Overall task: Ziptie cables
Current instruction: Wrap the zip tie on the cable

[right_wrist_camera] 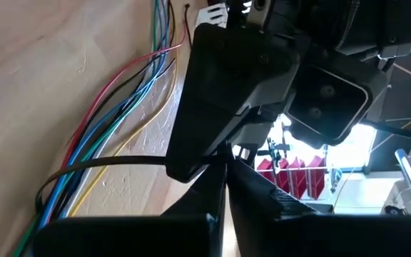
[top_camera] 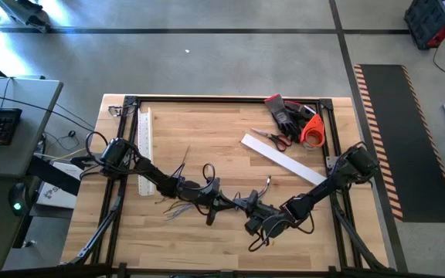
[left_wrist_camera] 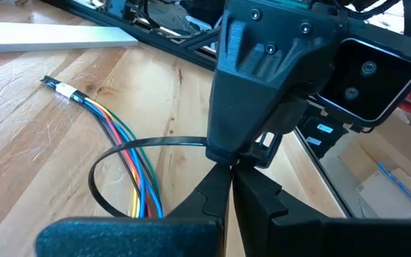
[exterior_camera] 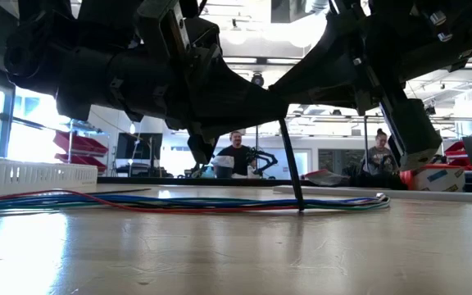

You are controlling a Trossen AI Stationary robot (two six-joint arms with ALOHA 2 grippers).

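The cables point(top_camera: 178, 207), a bunch of thin blue, red, green and yellow wires point(left_wrist_camera: 123, 143), lie flat on the wooden table point(top_camera: 207, 131). A thin black ziptie point(left_wrist_camera: 102, 168) is looped around them point(right_wrist_camera: 84, 170). In the low view it stands as a dark strip point(exterior_camera: 292, 168) rising from the cables point(exterior_camera: 179, 202). My left gripper point(left_wrist_camera: 230, 182) and my right gripper point(right_wrist_camera: 225, 175) are both shut and meet tip to tip point(top_camera: 234, 203) above the cables, where the loop closes. My left gripper is shut at the place where the ziptie's loop point(left_wrist_camera: 184, 142) closes, coming nearly level from the table's left. The right gripper's fingers point(left_wrist_camera: 234, 121) stand in front of the contact, so the part held is hidden. The loop hangs down around the cables. My right gripper is shut at the same place from the table's right, slanting slightly down. The ziptie's strip point(right_wrist_camera: 130, 163) runs in behind the left gripper's finger point(right_wrist_camera: 205, 107), which hides the contact. The loop's low side lies at the cables on the table.
A white slotted duct point(top_camera: 145, 147) lies at the table's left point(exterior_camera: 23, 174). A white flat strip point(top_camera: 280, 158), scissors point(top_camera: 273, 139), dark gloves point(top_camera: 284, 114) and an orange tool point(top_camera: 311, 131) lie at the far right. People point(exterior_camera: 238, 154) stand in the room behind.
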